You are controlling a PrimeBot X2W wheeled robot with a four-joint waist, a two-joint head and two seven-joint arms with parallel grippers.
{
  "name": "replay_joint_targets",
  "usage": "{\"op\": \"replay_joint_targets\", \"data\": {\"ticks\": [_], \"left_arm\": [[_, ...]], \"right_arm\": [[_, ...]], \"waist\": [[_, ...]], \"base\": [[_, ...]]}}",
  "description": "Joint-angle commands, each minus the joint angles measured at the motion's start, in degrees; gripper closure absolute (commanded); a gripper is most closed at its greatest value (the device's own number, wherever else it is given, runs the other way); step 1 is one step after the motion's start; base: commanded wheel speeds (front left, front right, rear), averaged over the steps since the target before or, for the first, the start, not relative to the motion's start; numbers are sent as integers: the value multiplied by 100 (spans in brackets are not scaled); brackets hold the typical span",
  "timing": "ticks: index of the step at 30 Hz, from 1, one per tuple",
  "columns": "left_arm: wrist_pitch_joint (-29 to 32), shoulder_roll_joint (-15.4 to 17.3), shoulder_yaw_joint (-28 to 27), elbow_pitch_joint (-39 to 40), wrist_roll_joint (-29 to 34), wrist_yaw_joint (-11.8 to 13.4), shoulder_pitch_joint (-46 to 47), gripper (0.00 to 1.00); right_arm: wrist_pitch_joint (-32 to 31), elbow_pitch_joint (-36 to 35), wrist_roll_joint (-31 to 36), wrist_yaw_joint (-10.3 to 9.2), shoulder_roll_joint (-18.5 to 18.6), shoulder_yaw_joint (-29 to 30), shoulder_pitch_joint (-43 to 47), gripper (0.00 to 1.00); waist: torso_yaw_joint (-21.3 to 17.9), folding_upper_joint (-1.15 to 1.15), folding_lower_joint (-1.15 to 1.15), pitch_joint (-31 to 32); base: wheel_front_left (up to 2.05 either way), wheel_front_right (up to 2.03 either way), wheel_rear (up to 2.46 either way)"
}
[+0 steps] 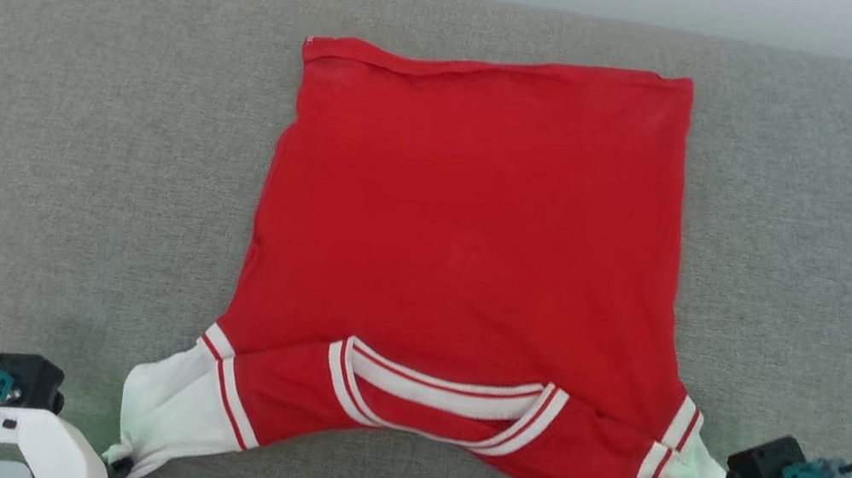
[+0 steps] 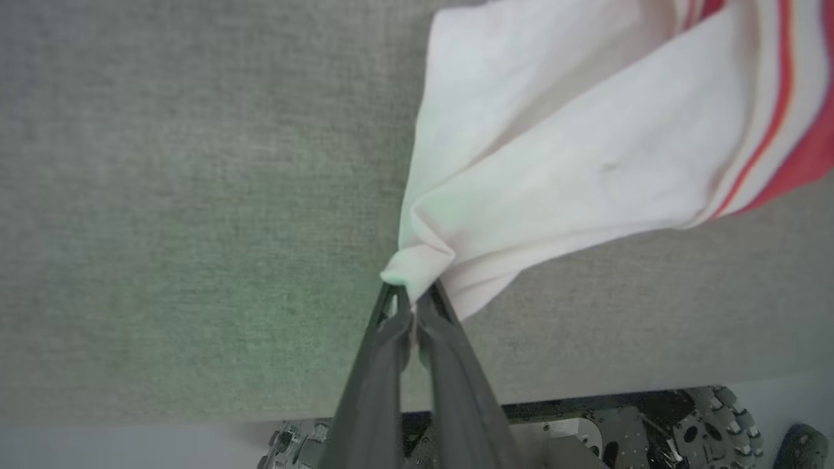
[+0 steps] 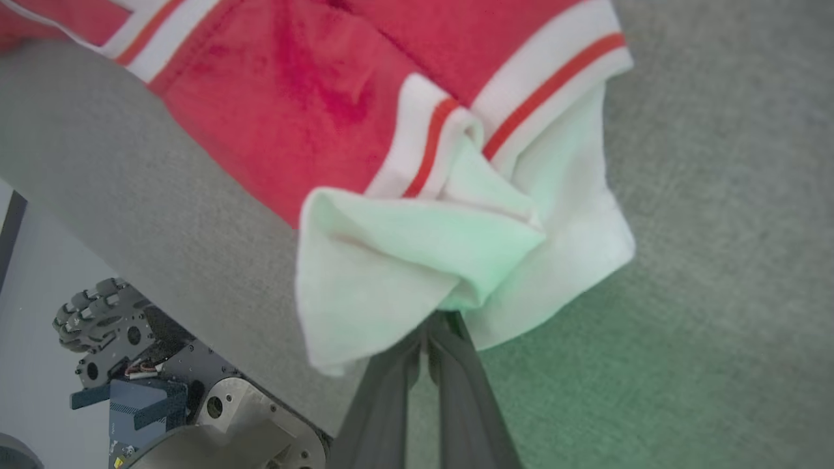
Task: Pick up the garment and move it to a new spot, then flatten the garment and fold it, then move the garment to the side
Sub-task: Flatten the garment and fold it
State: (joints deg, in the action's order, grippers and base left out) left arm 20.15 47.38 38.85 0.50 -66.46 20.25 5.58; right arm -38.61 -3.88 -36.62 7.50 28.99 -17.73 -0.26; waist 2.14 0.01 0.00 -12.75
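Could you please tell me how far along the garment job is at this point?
Looks done: the garment lies spread on the grey surface, plain red side up, collar toward the robot. In hand: the left pincer and right pincer each pinch one of its white sleeve ends, apparently flattening. Left: folding and the move aside.

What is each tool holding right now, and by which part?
Both hold the red jersey: the left tool pinches one white sleeve end, the right tool the other sleeve end.
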Motion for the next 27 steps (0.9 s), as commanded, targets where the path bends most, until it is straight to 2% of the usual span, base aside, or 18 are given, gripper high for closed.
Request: {"op": "replay_joint_targets", "data": {"ticks": [1,5,6,7,11,16,20,23,27], "left_arm": [[-49,-35,7,48,-7,76,-129,100],[-103,-73,5,87,-15,99,-171,100],[-109,-80,-6,90,-24,105,-176,100],[-116,-83,-6,88,-21,100,-169,100],[-197,-125,-73,100,-8,90,-40,100],[-249,-158,-128,156,0,66,44,100],[-289,-187,-154,198,21,58,121,100],[-287,-237,-156,196,60,18,238,100],[-251,-361,-104,161,155,-87,491,100]], "right_arm": [[-79,-86,109,-3,-43,87,200,100],[-190,-118,232,-3,-125,219,364,100],[-211,-128,311,-3,-151,273,371,54],[-261,-132,350,-3,-209,345,365,0],[-472,-397,480,-3,-404,572,278,0],[-851,-1167,609,-2,-584,965,82,0],[-850,-1629,955,-2,-855,1420,-346,0],[-717,-1605,1187,-1,-956,1561,-869,0],[-347,-1019,1338,-1,-1047,1642,-1751,0]], "waist": [[-4,-1,0,-31],[4,-1,0,-63],[6,-1,0,-72],[9,-1,0,-81],[30,-1,0,-126],[45,-1,0,-219],[78,-1,0,-372],[129,-1,0,-513],[263,-1,0,-708]], "base": [[0,0,0],[0,0,0],[0,0,0],[0,0,0],[0,0,0],[0,0,0],[0,0,0],[0,0,0],[0,0,0]]}}
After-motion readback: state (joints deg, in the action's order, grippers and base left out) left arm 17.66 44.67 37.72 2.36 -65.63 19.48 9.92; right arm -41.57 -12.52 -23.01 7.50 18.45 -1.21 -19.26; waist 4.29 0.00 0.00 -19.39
